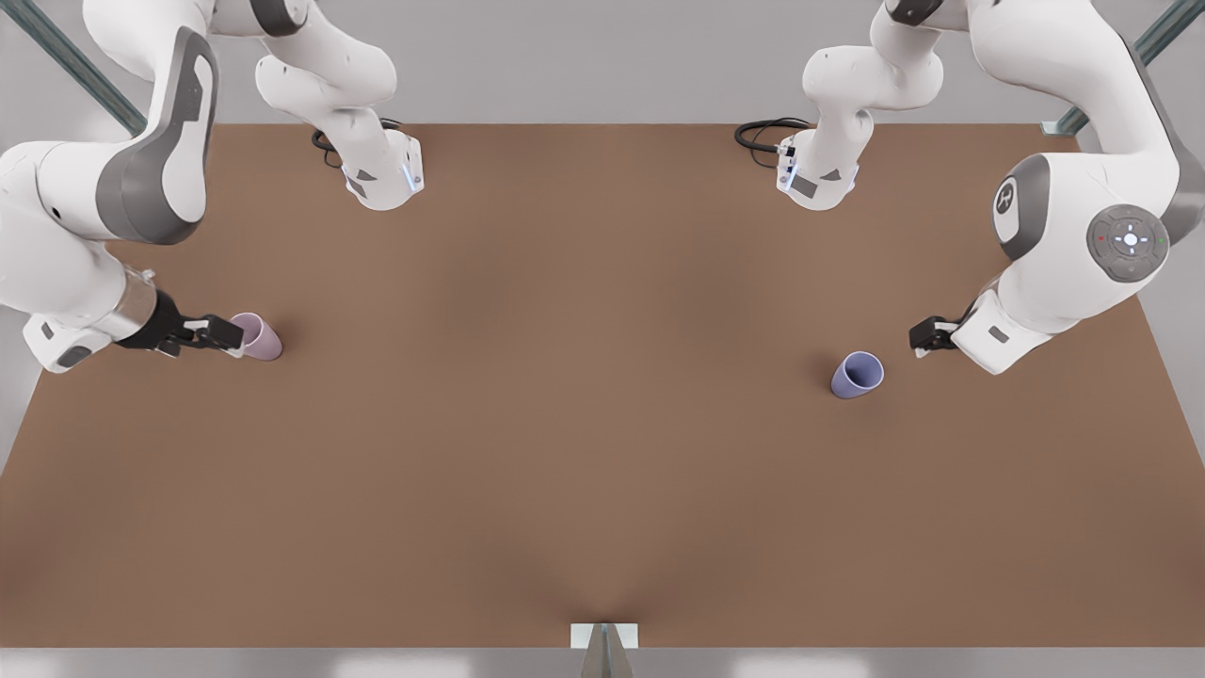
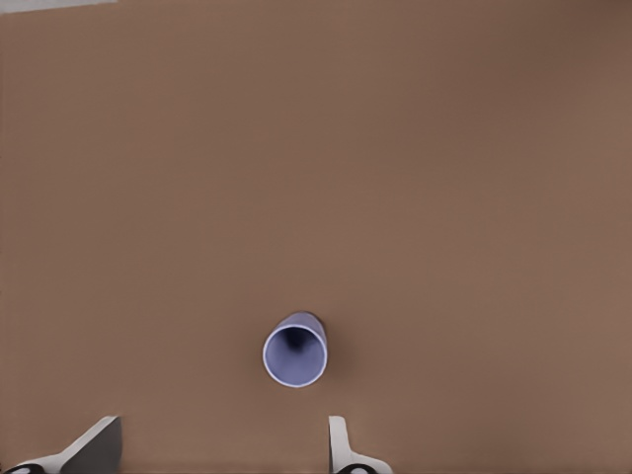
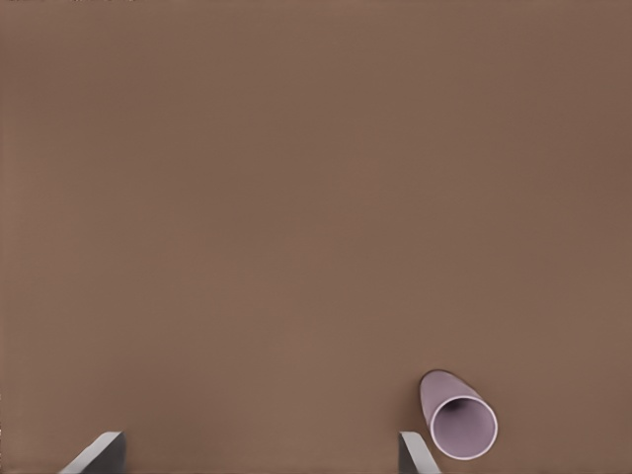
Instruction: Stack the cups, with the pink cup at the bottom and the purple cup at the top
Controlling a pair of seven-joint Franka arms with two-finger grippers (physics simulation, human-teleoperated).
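Note:
The pink cup (image 1: 261, 338) stands mouth up on the brown table (image 1: 584, 395) at the front view's left. My right gripper (image 1: 224, 334) hovers right beside it, open. In the right wrist view the pink cup (image 3: 457, 422) lies just outside one of the fingertips (image 3: 415, 454), not between the jaws. The purple cup (image 1: 857, 375) stands mouth up at the front view's right. My left gripper (image 1: 927, 336) hangs open a short way from it. In the left wrist view the purple cup (image 2: 294, 354) sits just ahead of the spread gripper (image 2: 222, 456).
The two arm bases (image 1: 381, 174) (image 1: 817, 179) with black cables stand at the table's far edge. A small metal bracket (image 1: 603, 637) sits at the middle of the near edge. Bare table spans the width between the cups.

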